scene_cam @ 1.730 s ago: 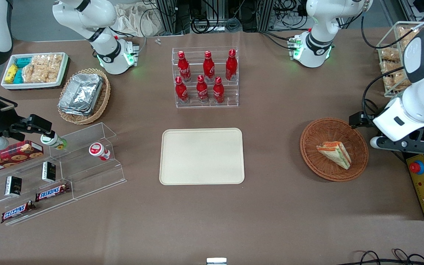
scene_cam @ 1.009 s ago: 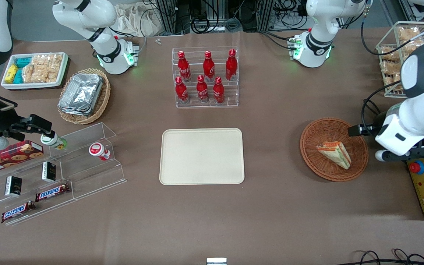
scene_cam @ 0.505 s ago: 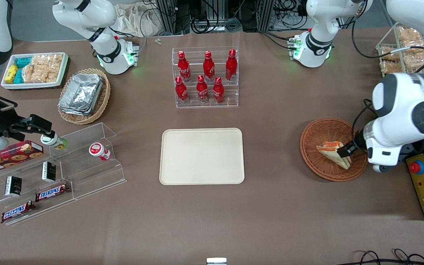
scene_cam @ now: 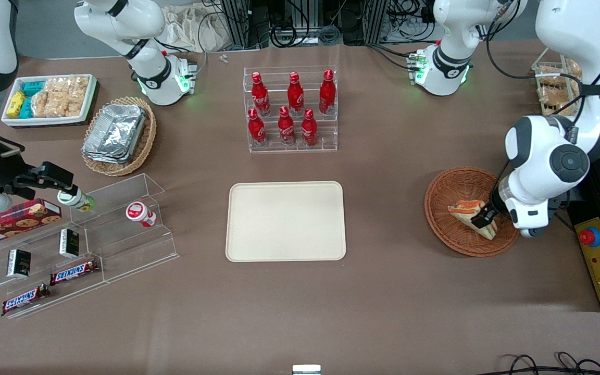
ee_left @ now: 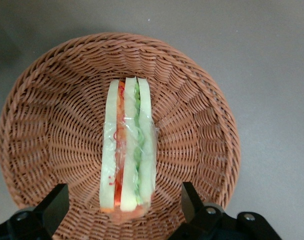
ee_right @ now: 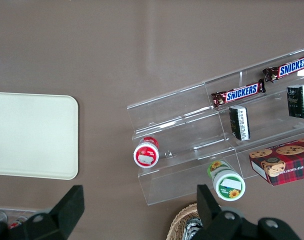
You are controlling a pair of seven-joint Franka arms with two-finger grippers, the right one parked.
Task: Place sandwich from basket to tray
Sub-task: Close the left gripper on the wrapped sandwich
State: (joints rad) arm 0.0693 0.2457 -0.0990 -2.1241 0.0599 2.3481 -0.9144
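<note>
Since the earlier frames, the left arm had swung in from the working arm's end of the tabletop and come down over the round reddish-brown wicker basket (scene_cam: pixel 472 211). The pincer (scene_cam: pixel 482 217) now hung low just above the triangular pale-bread sandwich with orange-red and green filling (scene_cam: pixel 473 217). The wrist view showed its fingers (ee_left: pixel 55 206) spread wide apart, one on each side of the sandwich (ee_left: pixel 127 162), not touching it. Sandwich lay in clear wrap on the floor of the basket (ee_left: pixel 46 130), toward the rim nearest the front camera. The large cream-beige rectangular tray (scene_cam: pixel 285 221) sat mid-tabletop, well apart from the basket, toward the parked arm's end, nothing on it. Red bottles in a clear rack (scene_cam: pixel 290 108) stood farther from the front camera than the tray.
</note>
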